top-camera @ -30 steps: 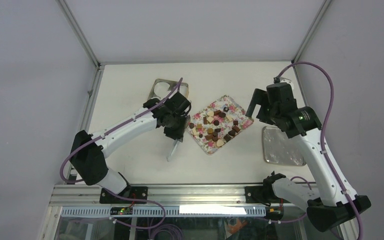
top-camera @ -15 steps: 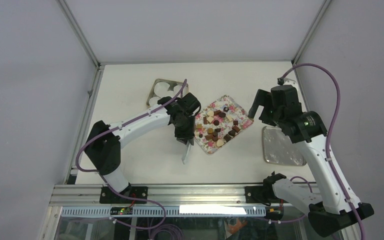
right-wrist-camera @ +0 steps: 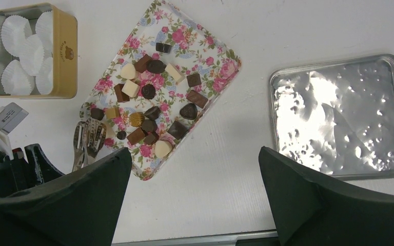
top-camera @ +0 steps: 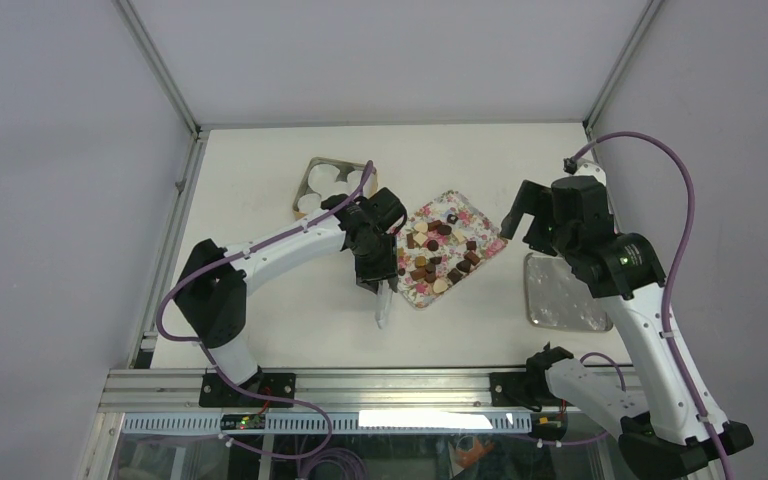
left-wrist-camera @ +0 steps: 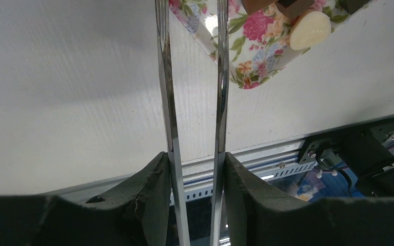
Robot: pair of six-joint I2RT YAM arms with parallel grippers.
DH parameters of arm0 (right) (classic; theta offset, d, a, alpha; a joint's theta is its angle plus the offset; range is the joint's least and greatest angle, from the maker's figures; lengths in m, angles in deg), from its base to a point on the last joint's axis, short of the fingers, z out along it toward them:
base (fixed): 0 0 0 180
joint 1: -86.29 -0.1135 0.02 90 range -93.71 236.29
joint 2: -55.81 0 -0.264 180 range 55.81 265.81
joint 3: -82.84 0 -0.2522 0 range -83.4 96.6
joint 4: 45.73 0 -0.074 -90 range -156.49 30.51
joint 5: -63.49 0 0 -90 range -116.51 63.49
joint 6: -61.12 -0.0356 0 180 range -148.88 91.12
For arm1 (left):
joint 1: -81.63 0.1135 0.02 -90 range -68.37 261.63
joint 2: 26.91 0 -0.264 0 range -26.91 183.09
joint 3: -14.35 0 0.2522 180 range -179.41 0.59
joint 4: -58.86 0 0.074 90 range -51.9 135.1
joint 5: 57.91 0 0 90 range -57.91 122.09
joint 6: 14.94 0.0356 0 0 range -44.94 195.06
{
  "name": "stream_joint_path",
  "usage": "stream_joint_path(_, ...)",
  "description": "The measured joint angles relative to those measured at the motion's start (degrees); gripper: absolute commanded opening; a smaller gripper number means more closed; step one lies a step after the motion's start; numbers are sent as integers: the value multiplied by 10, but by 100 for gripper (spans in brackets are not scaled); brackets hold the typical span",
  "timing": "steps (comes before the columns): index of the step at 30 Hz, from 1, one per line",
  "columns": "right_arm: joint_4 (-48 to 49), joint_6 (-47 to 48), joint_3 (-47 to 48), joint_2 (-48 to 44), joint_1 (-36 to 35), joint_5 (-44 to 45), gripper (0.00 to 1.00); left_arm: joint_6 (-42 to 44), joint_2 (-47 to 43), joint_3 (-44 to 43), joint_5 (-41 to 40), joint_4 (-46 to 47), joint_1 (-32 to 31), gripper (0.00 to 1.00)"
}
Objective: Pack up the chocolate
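- Here, the white counter (top-camera: 280,320) carries everything.
- A silver tray (right-wrist-camera: 338,118) lies at the right, apart from the flowered tray (right-wrist-camera: 177,36).
- A gold tin (right-wrist-camera: 65,51) of white paper cups (right-wrist-camera: 23,48) sits at the far left.
- The right tool (right-wrist-camera: 194,154) hangs above the counter, its jaws spread wide with nothing between them.
- The left tool (left-wrist-camera: 194,164) clamps metal tongs (left-wrist-camera: 219,77) (blades apart), their tips at the flowered tray's edge.
- The chocolate (right-wrist-camera: 149,110) lies scattered on the flowered tray.
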Motion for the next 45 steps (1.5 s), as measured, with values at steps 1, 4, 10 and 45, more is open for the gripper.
stream_joint_path(1,0,0,0,0,0,0,99,-1,0,0,0,0,0,36)
stream_joint_path(4,0,-1,0,0,0,0,99,-1,0,-2,0,0,0,36)
stream_joint_path(10,-1,-1,-4,0,0,0,99,-4,12,-13,0,-5,0,37)
stream_joint_path(45,-3,-2,-14,-1,0,0,99,-7,87,-50,-13,-27,0,5)
